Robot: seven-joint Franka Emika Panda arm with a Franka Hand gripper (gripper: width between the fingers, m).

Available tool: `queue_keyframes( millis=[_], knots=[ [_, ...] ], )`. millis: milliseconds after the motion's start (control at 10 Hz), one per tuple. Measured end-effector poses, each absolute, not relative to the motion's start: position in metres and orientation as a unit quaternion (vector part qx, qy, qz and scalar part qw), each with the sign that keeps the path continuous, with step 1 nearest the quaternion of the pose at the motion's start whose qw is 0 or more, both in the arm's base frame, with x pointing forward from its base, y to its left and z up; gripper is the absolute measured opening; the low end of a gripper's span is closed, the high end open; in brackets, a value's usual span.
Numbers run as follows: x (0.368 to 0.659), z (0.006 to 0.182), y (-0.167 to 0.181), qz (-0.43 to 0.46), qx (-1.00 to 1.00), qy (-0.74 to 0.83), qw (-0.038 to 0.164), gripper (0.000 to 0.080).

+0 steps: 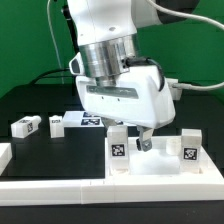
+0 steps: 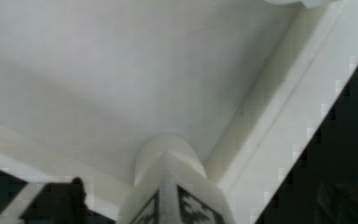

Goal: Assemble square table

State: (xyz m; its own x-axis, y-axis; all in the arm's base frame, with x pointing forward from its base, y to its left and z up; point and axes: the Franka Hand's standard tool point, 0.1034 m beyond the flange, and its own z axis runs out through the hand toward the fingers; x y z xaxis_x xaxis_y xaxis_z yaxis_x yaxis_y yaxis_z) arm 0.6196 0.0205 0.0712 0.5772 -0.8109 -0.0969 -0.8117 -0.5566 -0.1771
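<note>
The gripper [image 1: 143,143] hung low over the square table top [image 1: 60,183], jaws apart and clasping nothing. In the exterior view, a near leg [image 1: 118,149] stood upright just beside it at nine o'clock. A far leg [image 1: 190,148] stood at three o'clock. Two loose legs [image 1: 25,126] lay toward ten o'clock on the black table [image 1: 45,150].

Rear of scene: a plain green backdrop wall [image 1: 22,40], evenly lit, no windows seen. Work surface: a matte black tabletop [image 1: 30,100], also showing as dark patches in the wrist view. A long low white border wall [image 1: 50,188] runs along the near edge. Pale cables [image 1: 192,10] arc overhead against the green. Lighting is bright and diffuse.
</note>
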Motion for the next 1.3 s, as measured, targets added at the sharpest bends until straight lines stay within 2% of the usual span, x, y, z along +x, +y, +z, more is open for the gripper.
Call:
queue_keyframes(
  millis=[100, 400, 600, 800, 900, 1000, 1300],
  knots=[
    [0.620, 0.071, 0.020, -0.001, -0.894, 0.437, 0.101, 0.0649],
    [0.621, 0.075, 0.015, -0.023, -0.967, 0.244, 0.074, 0.0649],
    [0.623, 0.075, 0.014, -0.028, -0.979, 0.190, 0.073, 0.0649],
    [0.623, 0.074, 0.014, -0.027, -0.975, 0.209, 0.074, 0.0402],
    [0.622, 0.073, 0.010, -0.026, -0.974, 0.211, 0.071, 0.0402],
    [0.621, 0.072, 0.007, -0.021, -0.961, 0.268, 0.072, 0.0301],
    [0.622, 0.073, 0.005, -0.009, -0.901, 0.426, 0.076, 0.0296]
  ],
)
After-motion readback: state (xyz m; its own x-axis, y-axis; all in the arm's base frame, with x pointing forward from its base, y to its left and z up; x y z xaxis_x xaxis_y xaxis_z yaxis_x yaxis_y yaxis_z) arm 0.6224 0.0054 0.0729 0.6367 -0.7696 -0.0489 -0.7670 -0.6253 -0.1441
